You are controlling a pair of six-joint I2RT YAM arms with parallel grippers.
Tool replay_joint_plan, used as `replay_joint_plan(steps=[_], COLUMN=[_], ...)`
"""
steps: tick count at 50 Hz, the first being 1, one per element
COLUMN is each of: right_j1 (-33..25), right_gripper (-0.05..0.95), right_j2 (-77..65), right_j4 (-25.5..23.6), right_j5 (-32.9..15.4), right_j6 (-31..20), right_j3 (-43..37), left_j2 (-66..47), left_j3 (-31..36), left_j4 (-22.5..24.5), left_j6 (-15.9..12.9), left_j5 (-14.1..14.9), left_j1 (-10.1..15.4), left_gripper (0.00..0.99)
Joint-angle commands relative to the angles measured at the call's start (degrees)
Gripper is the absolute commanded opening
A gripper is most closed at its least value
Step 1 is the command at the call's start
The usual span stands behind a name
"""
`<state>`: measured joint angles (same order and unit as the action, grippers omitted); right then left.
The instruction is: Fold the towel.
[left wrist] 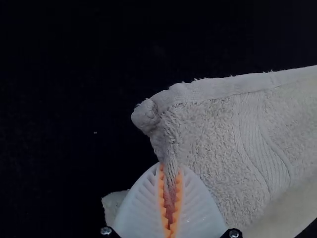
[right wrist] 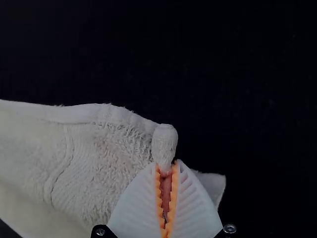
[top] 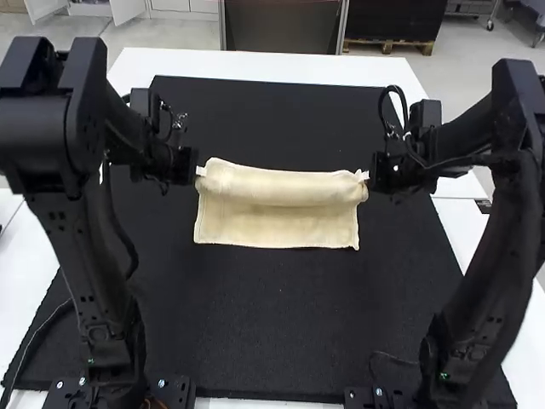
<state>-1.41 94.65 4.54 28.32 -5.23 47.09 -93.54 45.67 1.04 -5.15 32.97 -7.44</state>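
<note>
Cutting off the left arm [top: 51, 128] at the frame's left edge and the right arm [top: 521, 204] at its right edge in the high view. Hiding the mat [top: 281, 332] partly behind both. Leaving the left gripper [top: 201, 170] and the right gripper [top: 363, 175] too small for finger detail. Cropping the towel [top: 277, 226] in both wrist views, and hiding its pinched cloth between orange pads [left wrist: 162, 198].
</note>
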Motion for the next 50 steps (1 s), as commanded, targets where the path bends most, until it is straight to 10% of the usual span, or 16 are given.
replay_joint_plan(steps=[1,26,50], right_j1=[-1.2,-1.3,-1.3], right_gripper=[-0.02,-0.02,-0.02], right_j2=[-3.1,-5.2,-3.2], right_j4=[-0.1,-0.8,7.0], right_j5=[0.8,1.2,0.9], right_j6=[-0.8,-1.4,-1.0], right_j3=[-1.4,-9.5,-14.6], left_j2=[3.2,5.9,5.9], left_j3=[-1.3,-6.8,-13.9], left_j4=[-0.5,-2.9,6.3], left_j6=[-0.8,-1.1,-0.8], left_j5=[-0.4,-2.5,-4.3], left_j1=[-0.6,-0.6,-0.6], left_gripper=[0.020,0.020,0.020])
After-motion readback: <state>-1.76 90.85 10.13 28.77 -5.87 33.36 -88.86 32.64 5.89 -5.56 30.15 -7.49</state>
